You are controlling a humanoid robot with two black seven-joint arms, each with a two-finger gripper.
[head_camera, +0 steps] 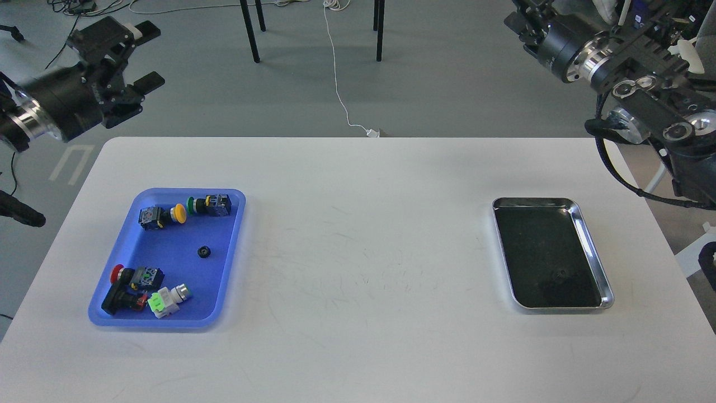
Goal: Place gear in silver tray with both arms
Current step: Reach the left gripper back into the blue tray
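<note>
Our left gripper (144, 56) hangs off the far left corner of the white surface (358, 268), its jaws apart with nothing between them. Our right gripper (517, 19) sits at the far right, above and beyond the surface's far edge; it is dark and bunched against the arm, so we cannot tell whether its jaws are apart or together.

Below and a little to the right of the left jaws, well apart from them, lies the blue tray (230, 252) on the surface. Near its middle rests the gear (204, 252), a small black ring-like piece lying alone on the tray floor, touching none of its neighbours. On the tray's side nearer the left jaws lie a yellow-capped button switch (162, 216) and a green-capped button switch (210, 205). In the corner of the tray farthest from those jaws a red-capped switch (127, 280), a black piece (116, 300) and a white switch with a bright green part (166, 300) crowd together, touching or nearly so.

The silver tray (590, 246) lies flat on the right part of the surface, below the right jaws and well apart from them. Its dark bottom holds only reflections. The two trays lie well apart from each other, with bare scuffed surface between them.
</note>
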